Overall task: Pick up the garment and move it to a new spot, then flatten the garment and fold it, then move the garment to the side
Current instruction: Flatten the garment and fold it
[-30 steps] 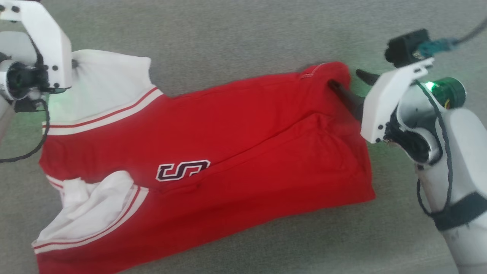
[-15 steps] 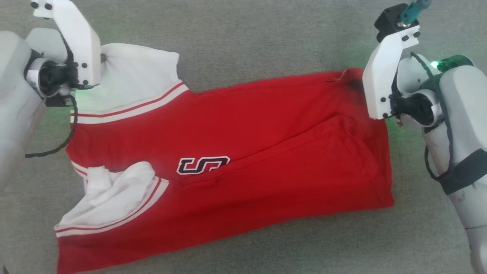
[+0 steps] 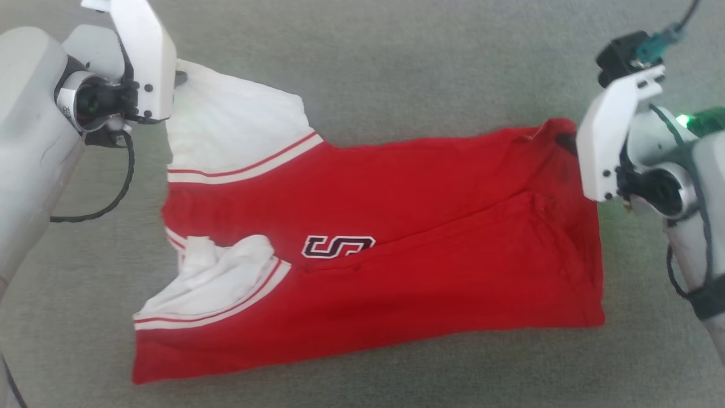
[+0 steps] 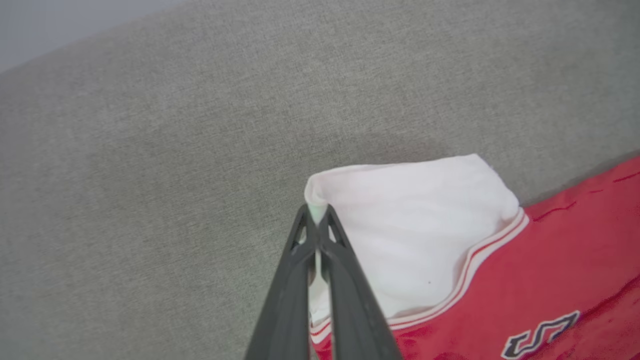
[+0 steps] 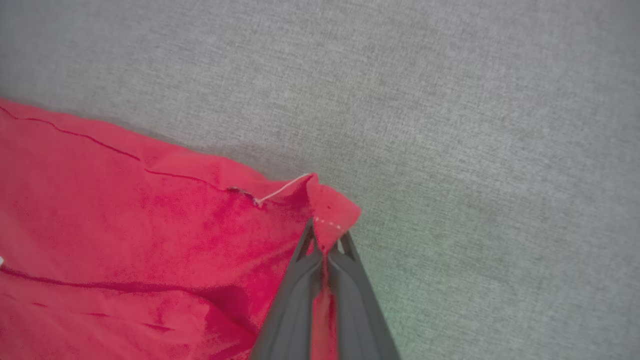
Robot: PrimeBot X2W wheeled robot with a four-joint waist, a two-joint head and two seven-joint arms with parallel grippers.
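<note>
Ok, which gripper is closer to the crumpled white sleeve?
Left. The left gripper pinches the flat white sleeve next to the crumpled white sleeve; the right gripper grips the garment's far red corner.

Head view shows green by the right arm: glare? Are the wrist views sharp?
Head view: the green seems to come from a lit indicator on the right arm, tinting the grey surface nearby. Left wrist view: sharp, left gripper pinching the garment's white corner. Right wrist view: sharp, right gripper pinching a red corner, faint green beside it.
</note>
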